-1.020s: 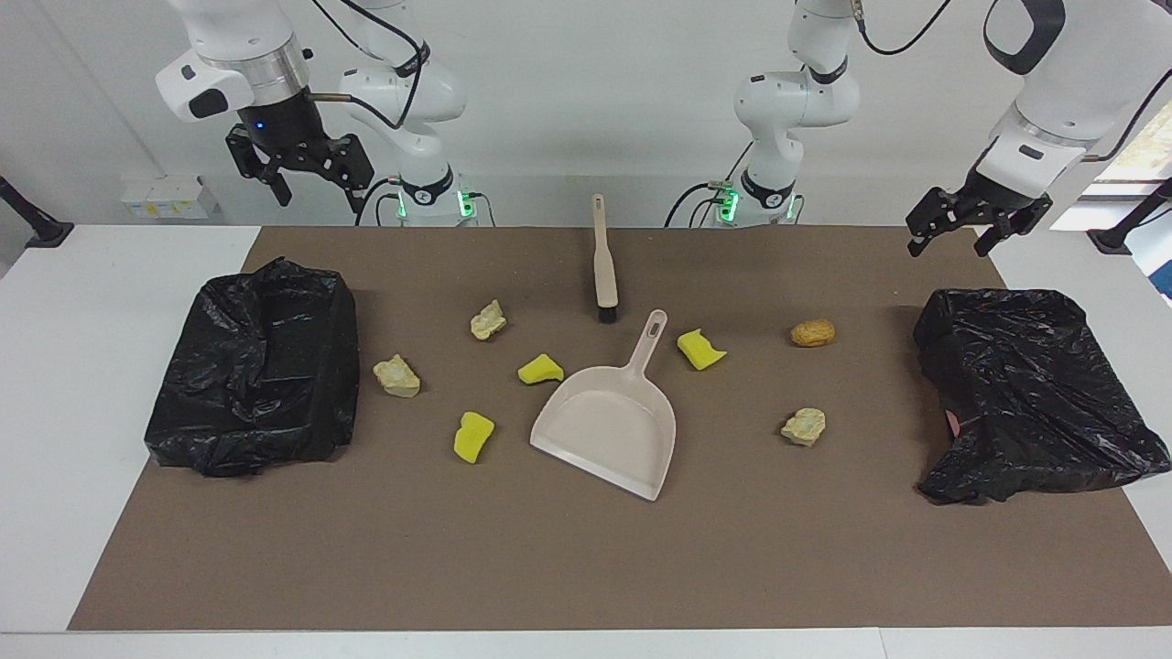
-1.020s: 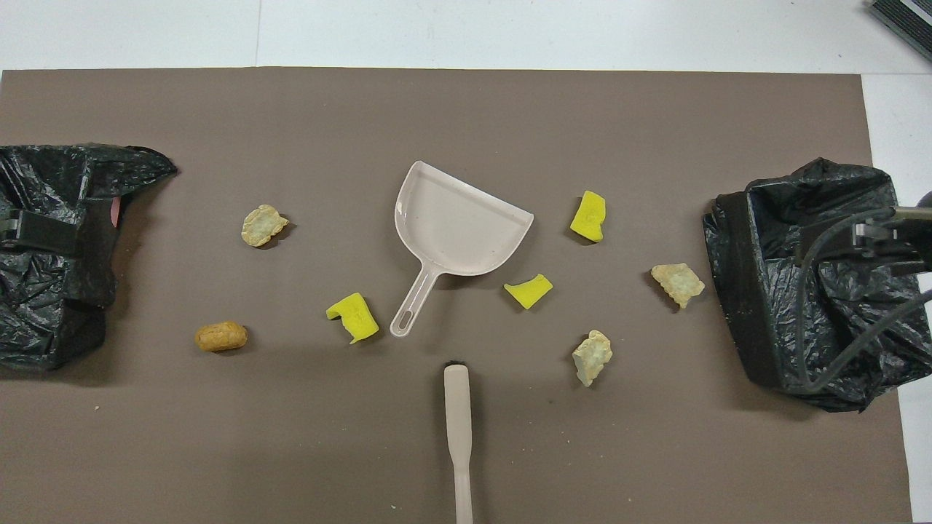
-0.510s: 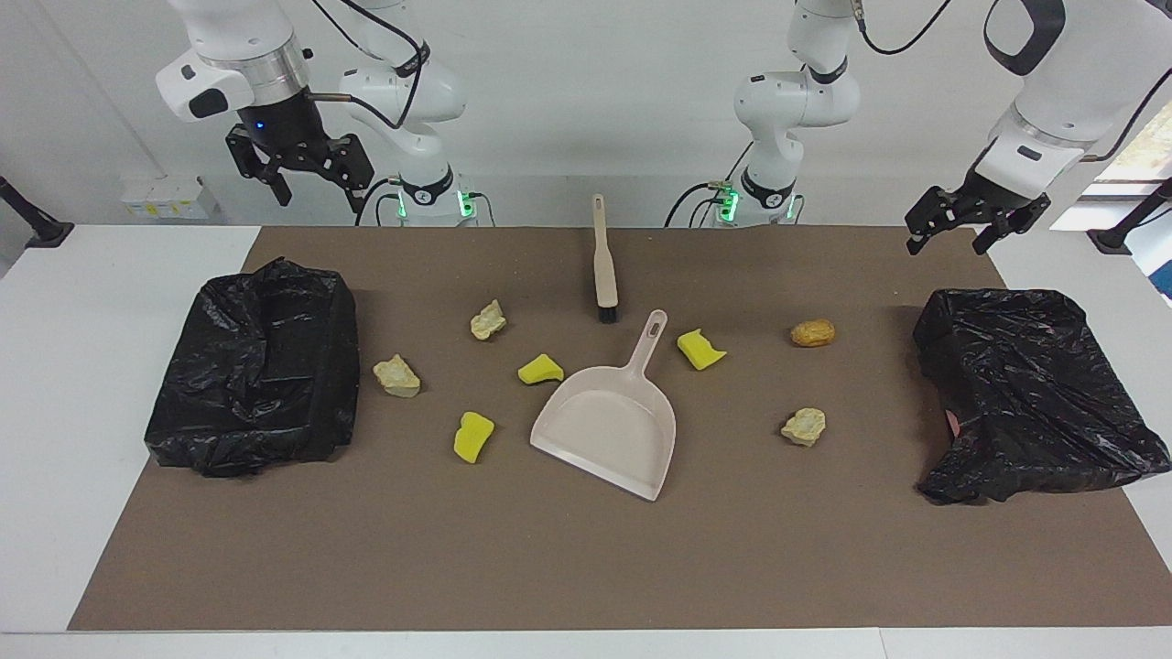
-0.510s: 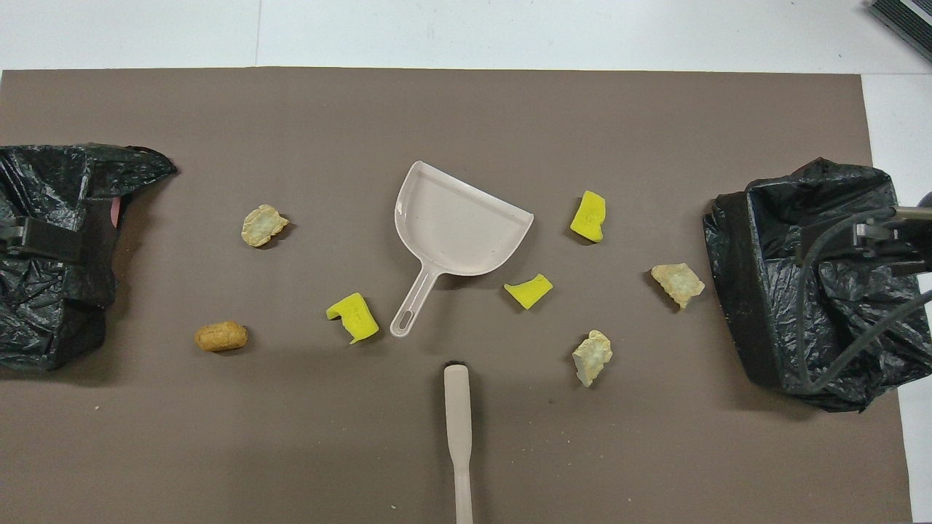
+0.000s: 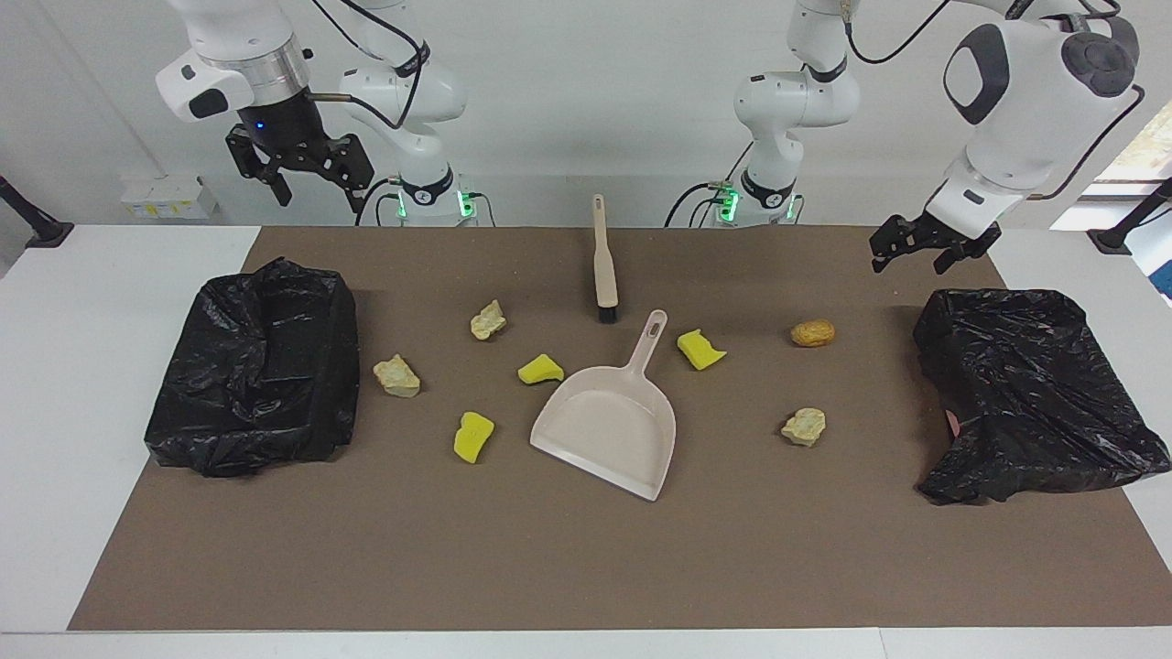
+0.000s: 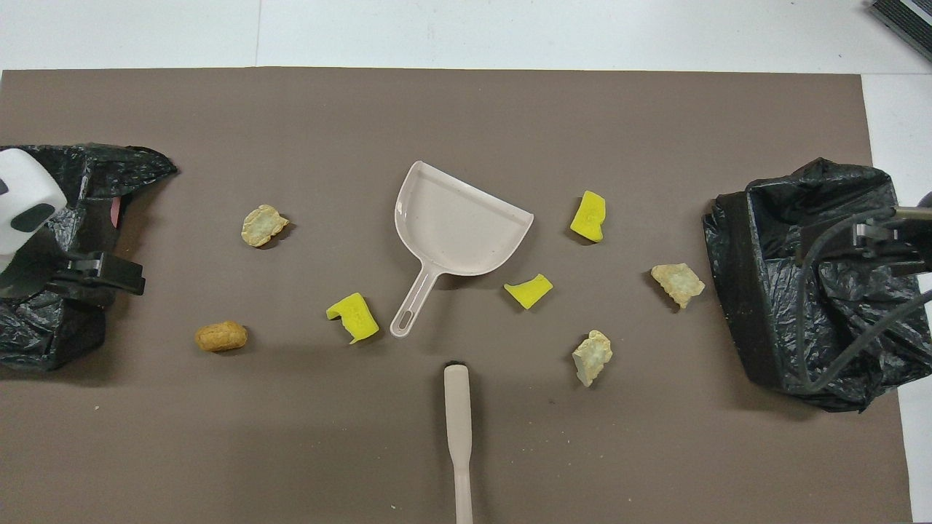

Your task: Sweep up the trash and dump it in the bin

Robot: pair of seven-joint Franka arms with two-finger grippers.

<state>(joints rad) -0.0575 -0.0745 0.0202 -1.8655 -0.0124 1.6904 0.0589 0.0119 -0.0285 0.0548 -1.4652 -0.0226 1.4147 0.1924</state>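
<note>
Trash lies scattered on the brown mat (image 5: 586,567): yellow chunks (image 5: 473,437) (image 5: 540,369) (image 5: 700,349), beige lumps (image 5: 396,376) (image 5: 488,319) (image 5: 804,426) and a brown lump (image 5: 812,332). Among them a beige dustpan (image 5: 613,426) lies flat, with a beige brush (image 5: 603,265) nearer to the robots. Black-bagged bins (image 5: 256,366) (image 5: 1025,394) stand at the mat's two ends. My left gripper (image 5: 909,264) hangs open and empty over the inner edge of the bin at the left arm's end. My right gripper (image 5: 316,197) waits open and empty, high above the bin at its own end.
White table (image 5: 92,366) borders the mat on all sides but the robots' side. In the overhead view the dustpan (image 6: 459,225) has its handle pointing toward the robots, and the brush (image 6: 458,429) lies at an angle to it.
The left arm has swung round, and its gripper has come lower and toward the middle of the table. The right arm and everything on the mat have stayed put.
</note>
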